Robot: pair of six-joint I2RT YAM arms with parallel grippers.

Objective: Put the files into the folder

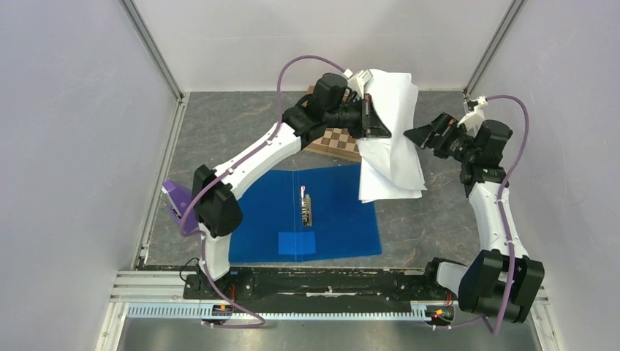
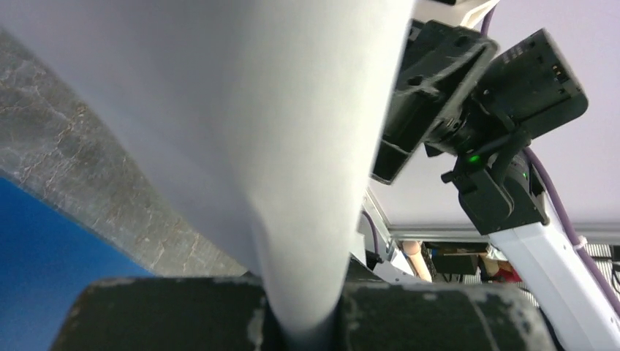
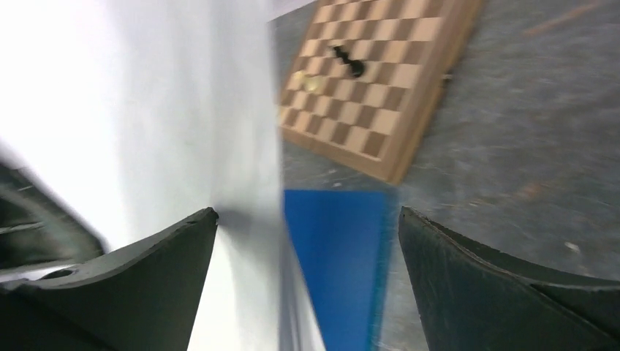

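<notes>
The files [image 1: 391,135], a floppy stack of white sheets, hang lifted at the back middle, their lower end drooping over the folder's far right corner. My left gripper [image 1: 373,117] is shut on their left edge; in the left wrist view the paper [image 2: 241,124] runs down into the pinch between the dark fingers [image 2: 439,318]. The blue folder [image 1: 336,212] lies open and flat, its metal clip [image 1: 307,208] along the spine. My right gripper [image 1: 417,135] stands open just right of the sheets; in its own view the paper [image 3: 146,131] lies by the left finger [image 3: 146,270] and the folder [image 3: 336,256] shows between the fingers.
A wooden chessboard [image 1: 338,140] lies behind the folder under the left arm; in the right wrist view the board [image 3: 380,73] carries a dark piece [image 3: 349,62]. A purple object [image 1: 175,197] sits at the left. Walls enclose the grey table [image 1: 439,219].
</notes>
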